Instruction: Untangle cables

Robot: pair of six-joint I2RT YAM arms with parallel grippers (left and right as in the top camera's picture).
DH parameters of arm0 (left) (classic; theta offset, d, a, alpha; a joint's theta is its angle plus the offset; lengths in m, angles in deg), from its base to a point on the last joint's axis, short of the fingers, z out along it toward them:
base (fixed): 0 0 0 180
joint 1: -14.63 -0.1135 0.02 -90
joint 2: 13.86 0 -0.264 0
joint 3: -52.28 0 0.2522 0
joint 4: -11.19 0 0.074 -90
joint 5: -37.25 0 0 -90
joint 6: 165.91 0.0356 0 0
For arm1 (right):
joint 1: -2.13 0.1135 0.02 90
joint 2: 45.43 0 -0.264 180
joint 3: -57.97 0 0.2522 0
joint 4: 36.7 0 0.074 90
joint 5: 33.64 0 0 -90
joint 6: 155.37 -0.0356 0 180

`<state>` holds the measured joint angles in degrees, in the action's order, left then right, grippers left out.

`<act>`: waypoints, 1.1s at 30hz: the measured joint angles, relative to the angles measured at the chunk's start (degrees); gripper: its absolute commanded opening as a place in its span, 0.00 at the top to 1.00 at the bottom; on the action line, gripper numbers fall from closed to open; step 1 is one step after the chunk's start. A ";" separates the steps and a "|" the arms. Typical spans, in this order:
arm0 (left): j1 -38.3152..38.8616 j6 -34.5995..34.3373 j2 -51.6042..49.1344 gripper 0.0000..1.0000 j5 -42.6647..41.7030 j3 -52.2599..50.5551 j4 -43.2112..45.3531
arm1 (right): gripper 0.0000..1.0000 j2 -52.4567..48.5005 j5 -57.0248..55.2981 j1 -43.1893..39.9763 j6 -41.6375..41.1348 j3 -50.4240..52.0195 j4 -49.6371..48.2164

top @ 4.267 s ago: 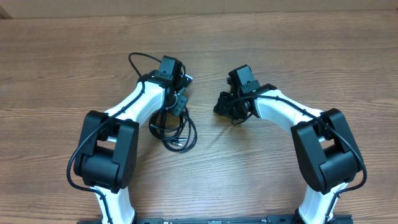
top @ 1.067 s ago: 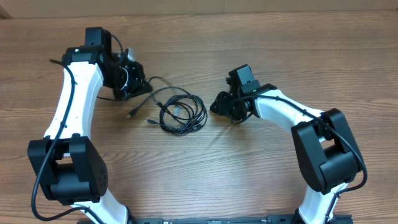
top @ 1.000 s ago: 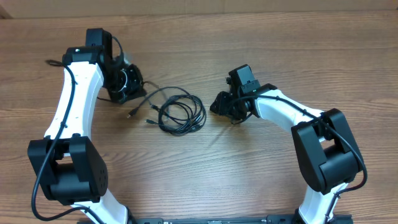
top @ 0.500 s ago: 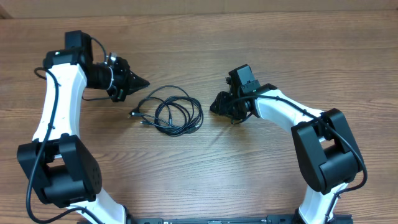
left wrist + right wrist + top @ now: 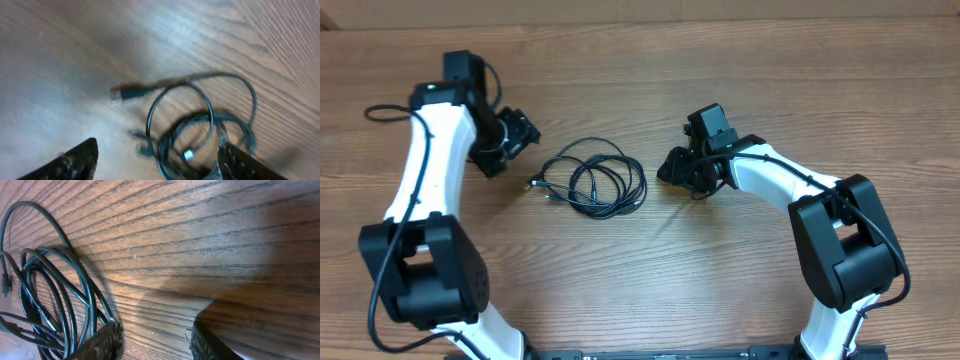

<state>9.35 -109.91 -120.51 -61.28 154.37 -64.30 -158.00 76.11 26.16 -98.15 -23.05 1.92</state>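
- Wooden table (image 5: 740, 70): wide bare boards lie beyond both arms and out to the right. Its far edge runs along the top of the overhead view.
- Cables (image 5: 592, 182): a loose black coil lying flat near the table's middle, between the two grippers. One metal-tipped plug (image 5: 116, 94) trails out to the left.
- Left gripper (image 5: 159, 146): fingers wide apart, holding nothing, left of the coil and not touching it.
- Right gripper (image 5: 155, 329): fingers parted over bare wood, gripping nothing. The coil's right-hand loops reach just beside one fingertip.
- Surface: brown, strongly grained wood with soft glare.
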 measured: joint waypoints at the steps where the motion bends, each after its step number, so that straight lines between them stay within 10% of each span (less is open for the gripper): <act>1: 1.05 1.31 -0.83 0.25 1.20 -0.17 1.36 | 0.55 0.00 -0.02 0.00 -0.02 0.00 0.00; 10: 7.58 10.25 -11.82 0.50 4.35 -0.98 1.01 | 0.55 0.00 0.02 0.00 -0.02 0.00 -0.02; 13: 8.28 12.37 -14.19 0.83 4.59 -1.09 -0.15 | 0.55 0.00 0.02 0.00 -0.02 0.00 0.00; 16: 8.24 13.53 -14.73 0.94 4.63 -1.11 -1.11 | 0.56 0.00 0.09 0.00 0.04 0.00 -0.04; 33: 8.15 17.94 -14.78 0.96 -6.08 17.81 -14.49 | 0.48 -0.11 18.84 1.60 18.60 0.20 -4.76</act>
<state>17.50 -91.96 -135.29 -67.36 172.18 -78.79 -158.11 94.95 27.76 -79.55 -22.86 -2.84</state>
